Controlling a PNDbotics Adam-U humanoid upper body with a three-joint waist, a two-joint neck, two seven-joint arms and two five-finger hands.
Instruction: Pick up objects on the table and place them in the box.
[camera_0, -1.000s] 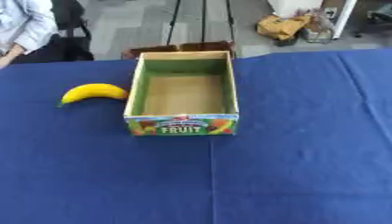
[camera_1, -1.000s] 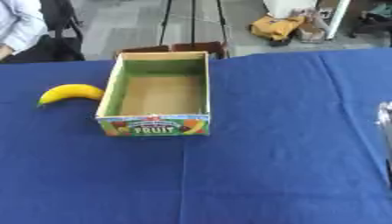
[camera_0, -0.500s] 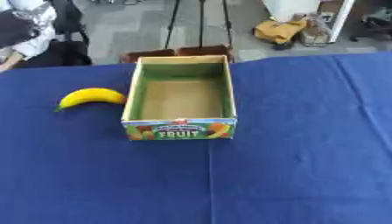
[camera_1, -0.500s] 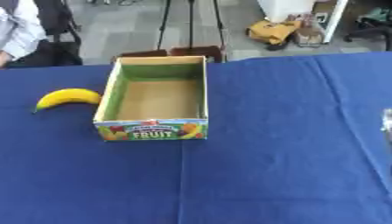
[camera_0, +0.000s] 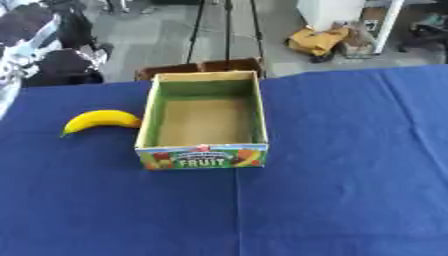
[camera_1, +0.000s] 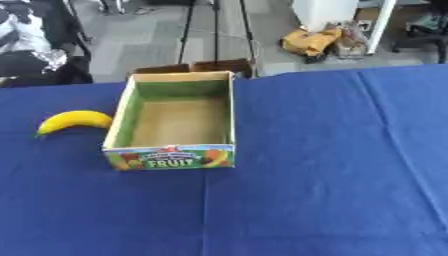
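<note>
A yellow banana (camera_0: 99, 120) lies on the blue tablecloth (camera_0: 341, 175), just left of the box and touching it. The box (camera_0: 203, 156) is an open cardboard carton with green inner walls and a brown floor; its front panel reads FRUIT. Nothing lies inside it. My left hand shows at the upper left in both eye views.
The table's far edge runs behind the box, with a brown cardboard piece (camera_0: 201, 67) just past it. A tripod (camera_0: 226, 25) and clutter stand on the floor beyond. A seated person (camera_0: 35, 45) is at the far left, off the table.
The whole picture has shifted downward and slightly, so the camera has moved. A grey shape at the right edge of the right eye view earlier has gone. Banana and box keep their places.
</note>
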